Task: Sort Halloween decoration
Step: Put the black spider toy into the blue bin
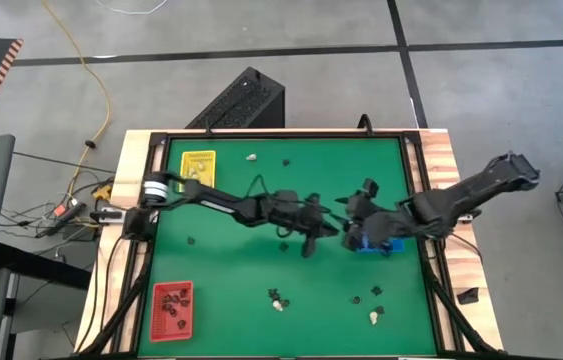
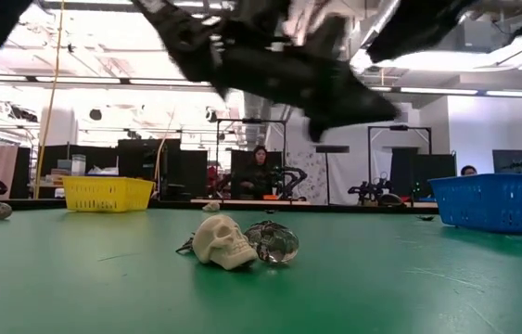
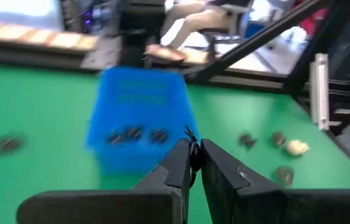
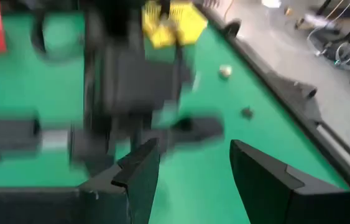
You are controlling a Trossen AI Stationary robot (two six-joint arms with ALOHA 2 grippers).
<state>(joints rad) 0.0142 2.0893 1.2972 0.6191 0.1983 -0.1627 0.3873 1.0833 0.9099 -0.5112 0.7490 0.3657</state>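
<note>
Evidently the sorting is partway through. On the green surface [image 1: 261,210] the red tray [image 1: 172,309] at the near left corner already holds several dark trinkets, and the blue tray [image 3: 140,118], seen from the left wrist, has a few black pieces inside. The yellow tray [image 1: 199,164] shows a few small trinkets inside from above.

The left tool [image 3: 193,163] hangs mid-surface just beside the blue tray, its fingers pressed nearly together on a thin dark sliver; what that sliver is cannot be told. The right tool [image 4: 190,163] stands spread and empty close by.

Plenty remains loose: a cream skull [image 2: 222,241] touching a clear skull [image 2: 275,242] at the near edge, a whitish piece [image 1: 252,157] and a black one [image 1: 286,161] near the far edge, and more scattered trinkets [image 1: 375,316] at the near right. By this count roughly half the work is left.
</note>
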